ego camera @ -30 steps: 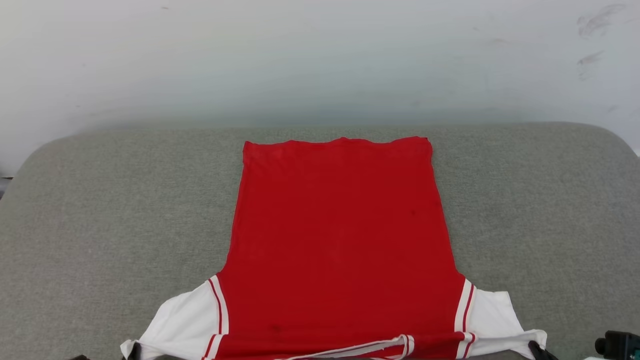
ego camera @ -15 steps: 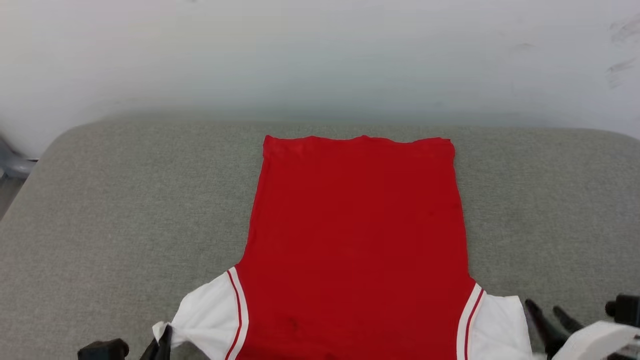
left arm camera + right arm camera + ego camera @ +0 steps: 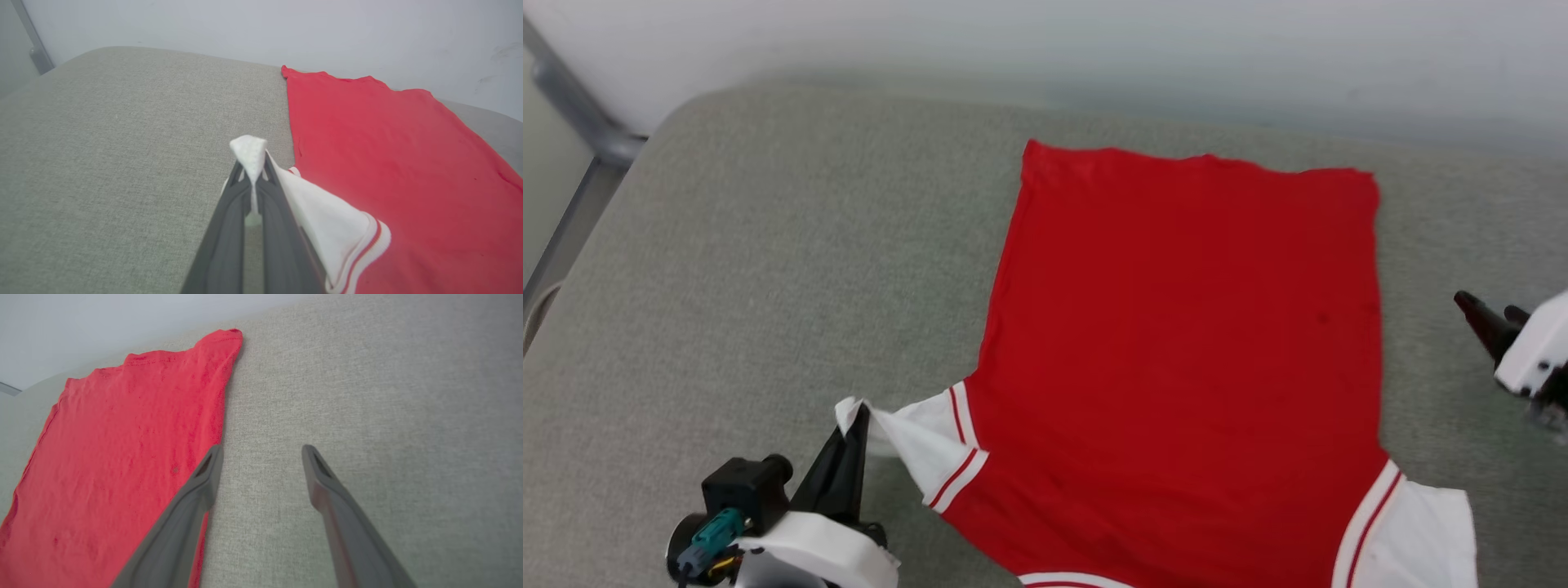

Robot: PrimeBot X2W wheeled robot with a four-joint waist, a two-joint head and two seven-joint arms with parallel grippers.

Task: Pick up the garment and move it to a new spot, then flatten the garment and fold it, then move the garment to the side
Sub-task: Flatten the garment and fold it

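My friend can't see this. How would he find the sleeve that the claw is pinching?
A red shirt lies spread on the big grey cushion. At its near corner on the robot's left, a white sleeve with red stripes sticks out. Unlike the other white sleeve, lying flat, this one is pulled to a point in the shut left claw.

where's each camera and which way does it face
Head view: from the head, down at the garment on the cushion; left gripper lower left, right gripper far right.
Left wrist view: wrist-mounted, along shut fingers pinching the white sleeve.
Right wrist view: wrist-mounted, along open fingers, cushion beside the garment.
Head and left wrist share the pinched sleeve.
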